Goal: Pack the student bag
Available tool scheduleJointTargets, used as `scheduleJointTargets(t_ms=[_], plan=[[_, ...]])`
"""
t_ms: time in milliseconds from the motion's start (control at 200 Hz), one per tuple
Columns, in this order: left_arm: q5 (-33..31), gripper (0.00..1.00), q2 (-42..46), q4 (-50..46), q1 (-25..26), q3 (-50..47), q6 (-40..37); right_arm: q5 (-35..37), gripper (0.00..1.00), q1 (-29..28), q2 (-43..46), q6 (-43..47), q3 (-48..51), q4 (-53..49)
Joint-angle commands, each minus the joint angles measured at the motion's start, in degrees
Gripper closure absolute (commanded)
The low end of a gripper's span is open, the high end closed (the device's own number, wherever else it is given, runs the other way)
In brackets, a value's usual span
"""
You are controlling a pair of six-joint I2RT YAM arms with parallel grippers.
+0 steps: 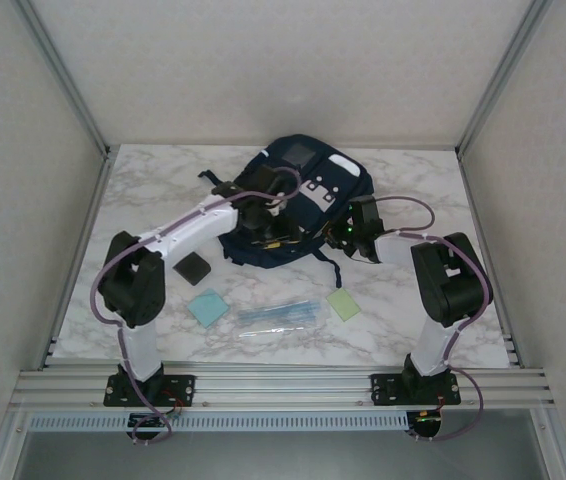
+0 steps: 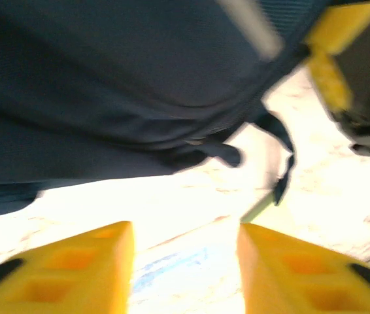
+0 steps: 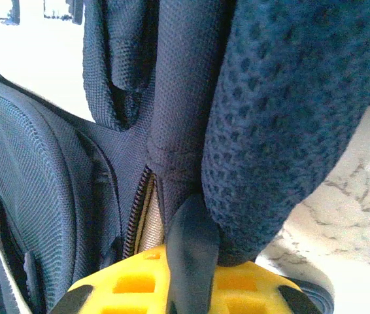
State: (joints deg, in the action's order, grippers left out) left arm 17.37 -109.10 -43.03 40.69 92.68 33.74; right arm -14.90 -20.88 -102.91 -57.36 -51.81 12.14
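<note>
Your right end effector (image 3: 186,278) pinches the bag (image 1: 303,190), which lies at 12 o'clock on the table (image 1: 143,200). Your left end effector (image 2: 185,268) stands wide and empty. You're likely holding the bag for loading; next, fetch the blue square (image 1: 208,307) at 7 o'clock.

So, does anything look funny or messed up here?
Nothing looks spilled or broken. The only odd bit: the right end effector is pinching a strap of the student bag.

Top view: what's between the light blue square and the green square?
A bunch of thin blue sticks, likely pens, lies between the light blue square and the green square. Seen in the top view.
</note>
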Motion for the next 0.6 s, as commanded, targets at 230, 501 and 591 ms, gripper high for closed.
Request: scheduleJointTargets(t_ms=[230,501,591], plan=[[-23.72,0.46,-8.37,-9.32,9.45,9.7,-19.07,-3.95,1.0,-0.81,-0.02,2.37,-3.03,-1.97],[-32.37,0.47,-12.5,-5.13,11.15,11.22,-24.73,-4.59,1.0,-0.8,0.04,2.43,-3.07,-2.08],[-32.26,0.5,-13.92,-5.6,11.17,12.39,-25.54,-4.55,1.0,-0.8,0.09,2.32,-2.95,-2.06]])
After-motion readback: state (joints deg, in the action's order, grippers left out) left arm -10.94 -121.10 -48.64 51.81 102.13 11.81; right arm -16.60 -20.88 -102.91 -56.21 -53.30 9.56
